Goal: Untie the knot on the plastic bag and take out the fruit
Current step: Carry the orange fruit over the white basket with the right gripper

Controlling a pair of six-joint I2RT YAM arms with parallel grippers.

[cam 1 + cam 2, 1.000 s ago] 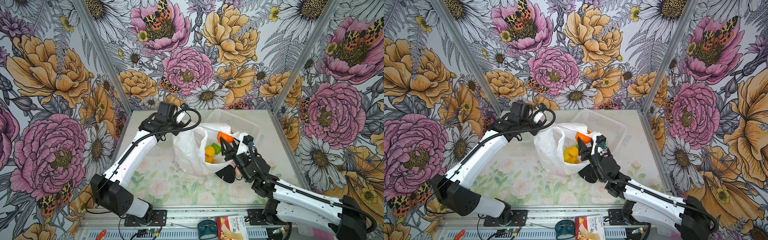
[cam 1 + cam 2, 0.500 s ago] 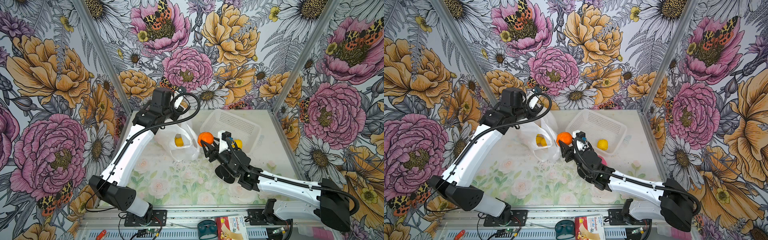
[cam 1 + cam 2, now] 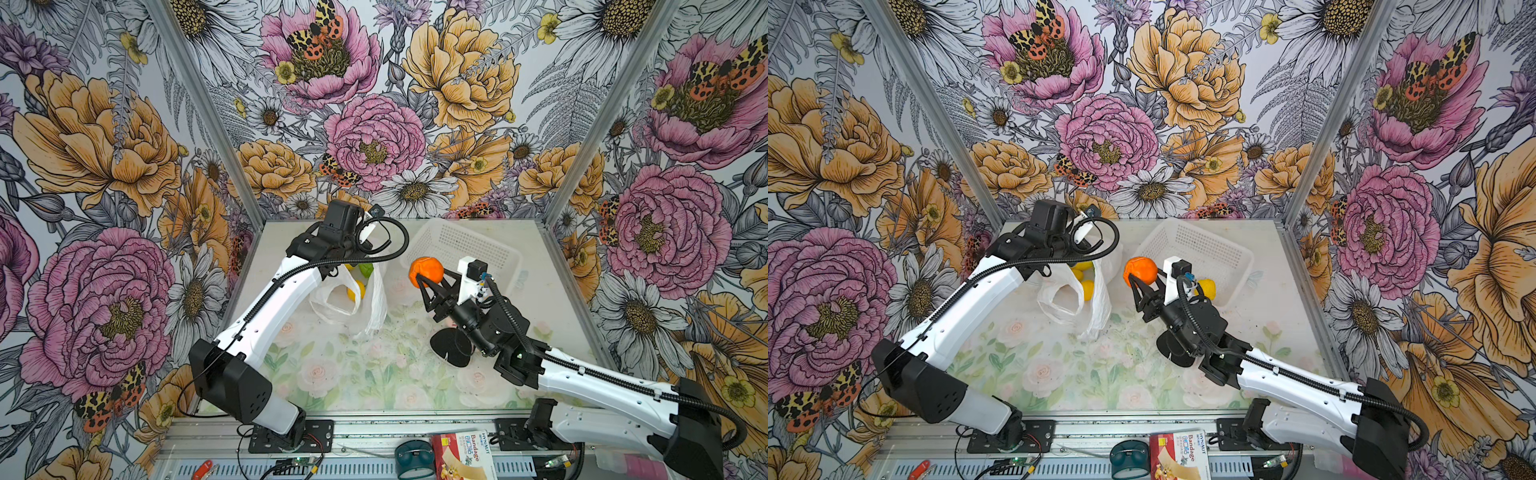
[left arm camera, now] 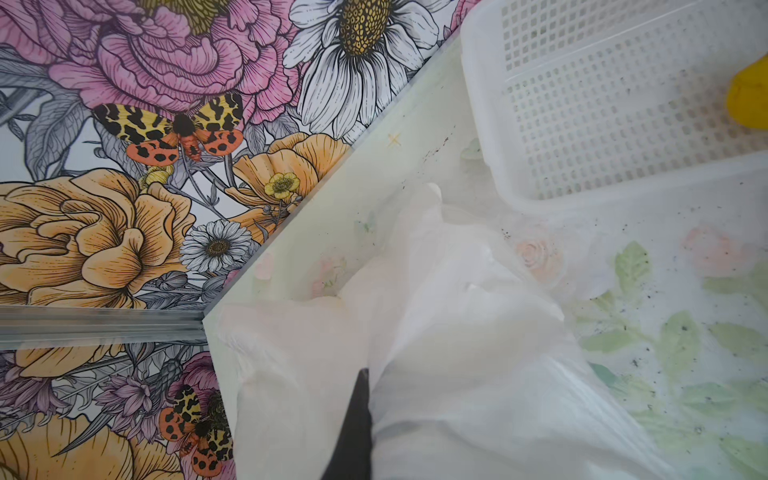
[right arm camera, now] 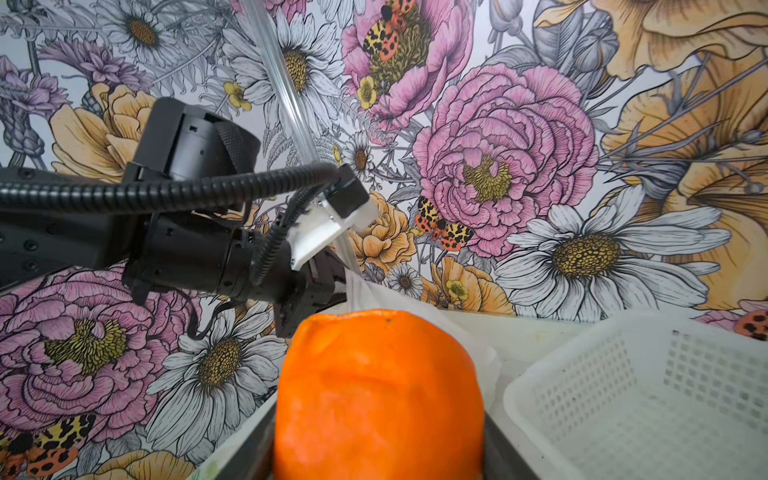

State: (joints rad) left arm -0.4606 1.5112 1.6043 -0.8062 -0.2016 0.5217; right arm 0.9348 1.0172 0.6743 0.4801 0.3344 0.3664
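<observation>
My right gripper (image 3: 432, 277) clamped the orange fruit (image 3: 424, 267) between its fingers, basket (image 3: 461, 243) just beyond them; my left gripper (image 4: 358, 399) pinched tight on the plastic bag (image 3: 372, 299) hanging beneath.

A pale table top (image 3: 332, 374), printed with faint roses and leaves (and speckled with dark crumbs), is seen in both top views. A white perforated basket (image 3: 465, 245) is set on it toward the far right corner. The crinkled plastic bag (image 3: 376, 303) is draped on it left of the basket. A black rounded object (image 3: 448, 345) is laid nearer the front.
</observation>
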